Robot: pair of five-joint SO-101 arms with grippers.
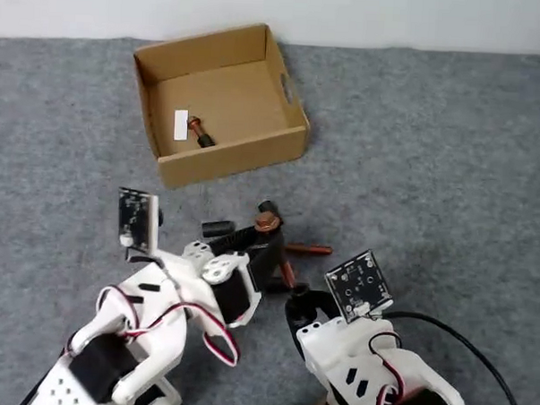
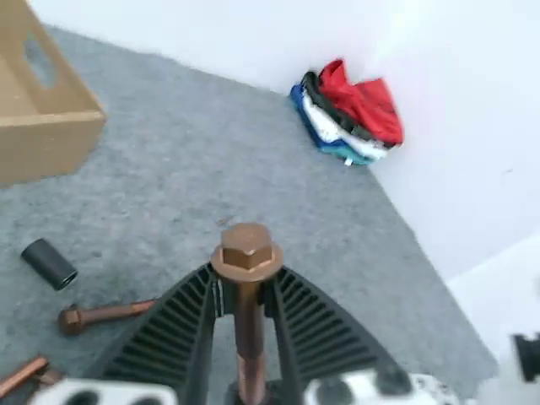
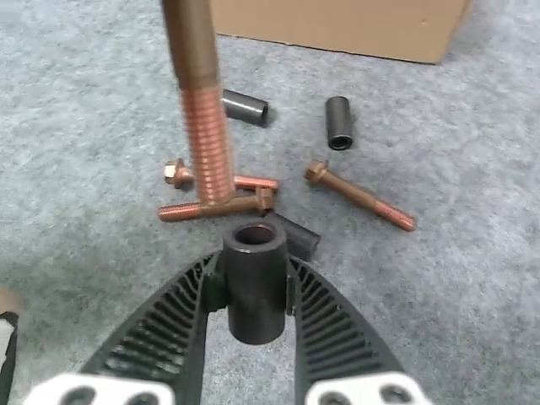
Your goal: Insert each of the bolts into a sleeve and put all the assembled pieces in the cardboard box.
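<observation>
Now: bolt (image 2: 246, 253) tip over sleeve (image 3: 254, 295) mouth

Copper bolt, hex head up, threaded lower end, gripped by left pincer (image 2: 246, 278). Tip hangs just above black sleeve, held upright by right pincer (image 3: 253, 272). Spare bolts (image 3: 359, 196) and sleeves (image 3: 338, 122) on grey surface (image 1: 433, 174); one assembled piece (image 1: 199, 132) in cardboard box (image 1: 231, 160).

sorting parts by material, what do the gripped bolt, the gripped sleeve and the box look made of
Gripped bolt: probably copper-plated metal, glossy reddish sheen, cut threads. Gripped sleeve: dark matte tube, blackened metal or plastic, unclear. Box: brown cardboard, dull fibrous walls.
</observation>
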